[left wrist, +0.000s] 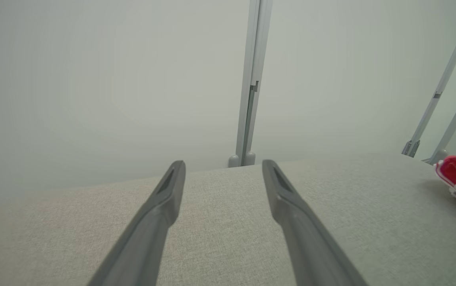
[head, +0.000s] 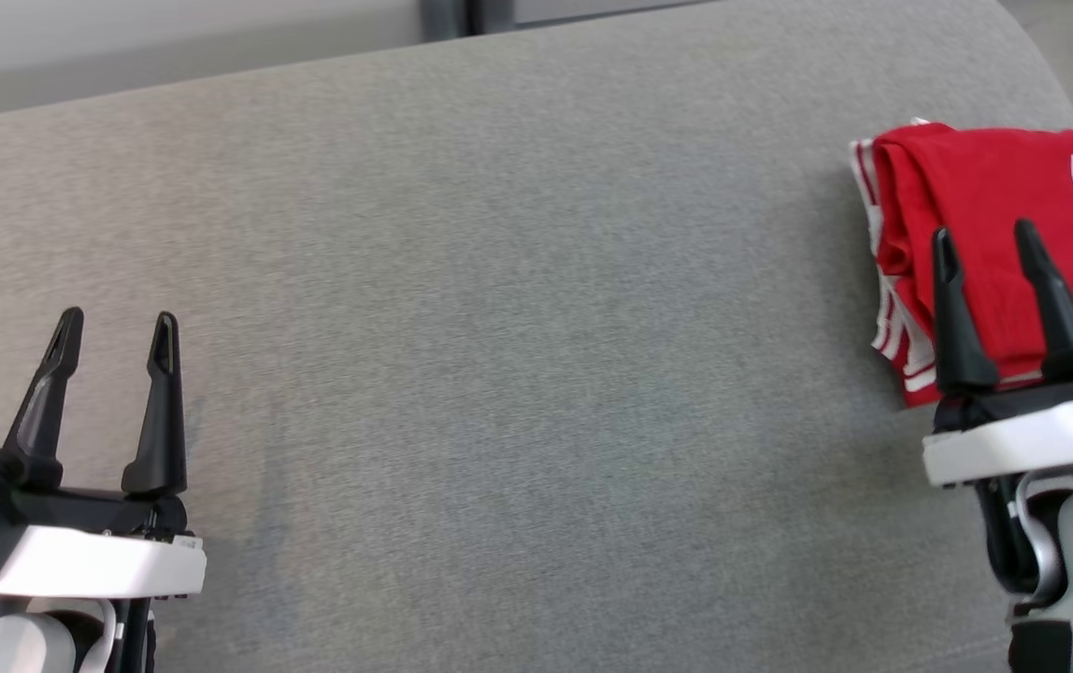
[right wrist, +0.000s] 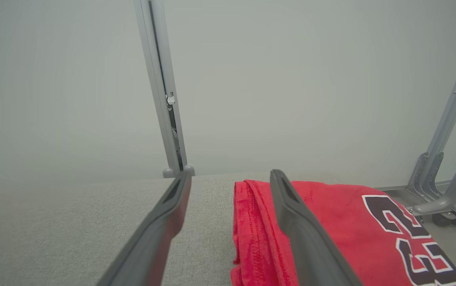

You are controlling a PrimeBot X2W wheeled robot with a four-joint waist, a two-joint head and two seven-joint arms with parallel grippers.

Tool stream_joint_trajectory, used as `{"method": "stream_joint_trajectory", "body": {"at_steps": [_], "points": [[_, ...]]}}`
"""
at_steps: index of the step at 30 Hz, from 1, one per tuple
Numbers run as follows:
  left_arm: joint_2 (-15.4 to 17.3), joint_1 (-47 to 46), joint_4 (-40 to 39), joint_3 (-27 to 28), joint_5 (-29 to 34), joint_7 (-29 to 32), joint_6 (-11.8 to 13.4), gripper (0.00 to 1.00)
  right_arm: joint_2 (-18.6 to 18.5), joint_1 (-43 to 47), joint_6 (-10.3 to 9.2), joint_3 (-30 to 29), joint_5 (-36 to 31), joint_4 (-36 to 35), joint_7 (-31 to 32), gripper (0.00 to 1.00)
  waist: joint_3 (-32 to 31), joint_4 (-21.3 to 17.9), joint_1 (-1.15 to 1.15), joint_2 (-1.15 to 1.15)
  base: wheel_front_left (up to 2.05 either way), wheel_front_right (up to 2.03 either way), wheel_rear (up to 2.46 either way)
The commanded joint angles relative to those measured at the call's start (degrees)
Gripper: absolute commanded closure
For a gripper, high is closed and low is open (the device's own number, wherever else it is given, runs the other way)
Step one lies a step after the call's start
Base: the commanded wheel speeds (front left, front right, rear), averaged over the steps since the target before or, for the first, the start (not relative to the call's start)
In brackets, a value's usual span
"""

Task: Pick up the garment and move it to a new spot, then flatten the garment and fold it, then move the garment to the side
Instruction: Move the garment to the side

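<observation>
Hovering above the folded red garment, which lies at the right edge of the grey table, my right gripper has its fingers spread and empty. My left gripper, well apart, is likewise released. Folding and side placement look done. To finish well, I should draw the right fingers up and back, so no fold is dragged.
</observation>
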Motion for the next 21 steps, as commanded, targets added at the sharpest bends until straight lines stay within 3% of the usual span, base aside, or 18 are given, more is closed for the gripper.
{"method": "stream_joint_trajectory", "body": {"at_steps": [1, 8, 21], "points": [[-0.2, 0.5, 0.2, 0.3, -0.4, -0.6, 0.2, 0.00, 0.3, 1.5, 0.02, 0.1, -0.3, -1.7, 0.7, 0.00, -1.3, 2.1, 0.00, 0.00, 0.00, 0.00, 0.00], [-1.9, 2.7, 2.2, 1.1, -0.9, -1.8, 0.1, 0.00, 2.3, 7.9, 0.02, 0.9, -1.7, -9.0, 4.1, 0.00, -4.0, 6.0, 0.00, 0.00, 0.00, 0.00, 0.00], [-2.8, 6.0, 4.9, -0.6, 0.4, -2.3, -0.9, 0.00, 2.6, 17.2, 0.02, -1.0, -2.6, -14.3, 9.5, 0.00, -11.2, 8.3, 0.00, 0.00, 0.00, 0.00, 0.00]]}}
